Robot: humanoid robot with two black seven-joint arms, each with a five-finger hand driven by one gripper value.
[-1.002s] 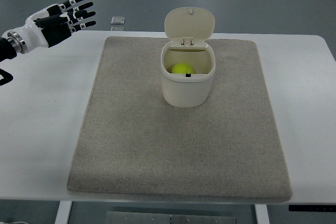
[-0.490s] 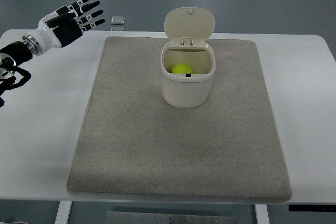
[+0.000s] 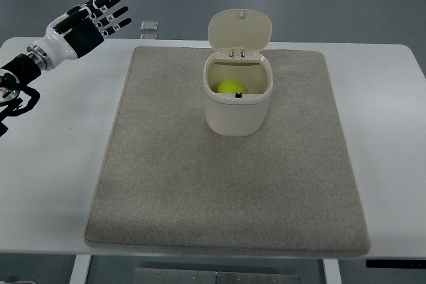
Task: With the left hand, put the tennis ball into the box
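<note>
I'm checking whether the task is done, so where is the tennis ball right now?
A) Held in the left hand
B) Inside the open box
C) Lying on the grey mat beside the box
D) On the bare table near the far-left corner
B: the yellow tennis ball sits inside the white box, whose lid stands open, while the left hand is off at the table's far-left corner with fingers spread and nothing in it.

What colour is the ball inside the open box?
Yellow-green; the tennis ball shows in the top view.
</note>
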